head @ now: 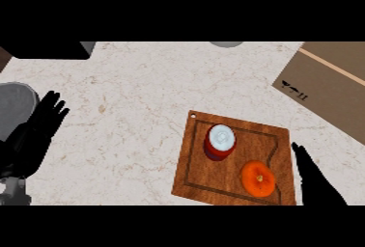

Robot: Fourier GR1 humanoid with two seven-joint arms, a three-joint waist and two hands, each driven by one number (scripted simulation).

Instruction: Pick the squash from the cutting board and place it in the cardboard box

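- Nearest, just off the right edge of the cutting board: right robot hand, black, fingers straight and pressed together, pointing away along that edge, holding nothing.
- On the cutting board, toward its near right corner: squash, orange and round, with a small paler spot at its middle, near the right robot hand but apart from it.
- Also on the cutting board, farther back and a little left of the squash: red can with a white lid, upright, apart from the squash.
- Cutting board itself: brown wood, flat on the pale marbled tabletop, turned at a slight angle, with a small hole at its far left corner.
- Well left of the cutting board, by the view's left edge: left robot hand, open, fingers straight and slightly spread, pointing up, resting.
- Beyond the cutting board to the right: cardboard box, brown, with a pale stripe and black handling marks, well apart from the squash.
- Farthest back: dark block far left of the cutting board, and grey round thing beyond it, only partly shown.
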